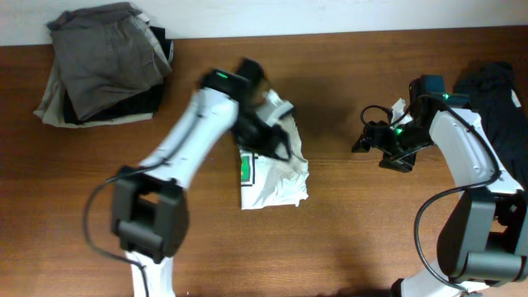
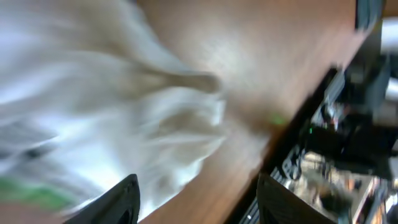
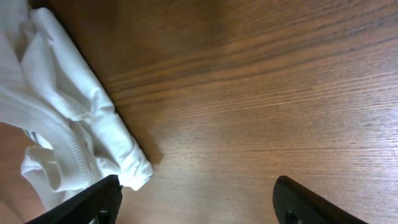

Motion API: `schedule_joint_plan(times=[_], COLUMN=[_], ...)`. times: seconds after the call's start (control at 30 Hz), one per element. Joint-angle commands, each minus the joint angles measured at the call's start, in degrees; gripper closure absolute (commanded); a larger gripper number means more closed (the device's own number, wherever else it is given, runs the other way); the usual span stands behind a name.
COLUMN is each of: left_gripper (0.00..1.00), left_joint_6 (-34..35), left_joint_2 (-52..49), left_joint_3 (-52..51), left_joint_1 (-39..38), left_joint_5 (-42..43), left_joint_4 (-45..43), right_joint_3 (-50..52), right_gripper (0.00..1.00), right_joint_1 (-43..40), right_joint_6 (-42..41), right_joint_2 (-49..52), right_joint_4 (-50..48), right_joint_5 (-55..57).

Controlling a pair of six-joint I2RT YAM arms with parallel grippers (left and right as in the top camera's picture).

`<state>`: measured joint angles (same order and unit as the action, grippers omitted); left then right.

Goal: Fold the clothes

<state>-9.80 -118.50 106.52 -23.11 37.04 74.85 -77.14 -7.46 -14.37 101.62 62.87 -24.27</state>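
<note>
My left gripper (image 2: pixel 198 198) hovers over the bunched white T-shirt (image 1: pixel 276 177) in the middle of the tabletop (image 1: pixel 363 223), jaws apart and empty, likely between folds. My right gripper (image 3: pixel 196 199) hangs open just beside the cloth, keeping clear.

No legible txt, nos., brand or sign in any view. Only candidate is the small green label (image 1: pixel 246 168) on the white T-shirt (image 1: pixel 280 183): in overhead view it's a green patch w/ pale marks, too small to make out any chars (left wrist view shows it only as a green smear at bottom-left, lost to motion blur). Right wrist view: no print or tag showing on the fabric there.
</note>
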Motion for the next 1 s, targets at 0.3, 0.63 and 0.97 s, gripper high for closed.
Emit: schedule_joint_plan(times=[0.3, 0.63, 0.97], left_gripper=[0.14, 0.05, 0.05], left_joint_6=[10.08, 10.05, 10.03], left_joint_2=[8.57, 8.57, 8.57], left_joint_3=[0.79, -3.28, -5.03], left_joint_1=[19.17, 19.39, 19.39], left_joint_5=[-16.33, -16.55, -16.55], left_joint_4=[0.66, 0.96, 0.87], right_joint_3=[-8.74, -8.81, -8.81], right_gripper=[0.20, 0.26, 0.30], right_joint_1=[12.72, 30.23, 30.21], right_joint_6=[0.50, -9.11, -10.03], right_joint_2=[-0.76, 3.61, 9.51], right_joint_4=[-7.56, -23.32, -24.70], right_joint_5=[-3.82, 16.81, 17.84])
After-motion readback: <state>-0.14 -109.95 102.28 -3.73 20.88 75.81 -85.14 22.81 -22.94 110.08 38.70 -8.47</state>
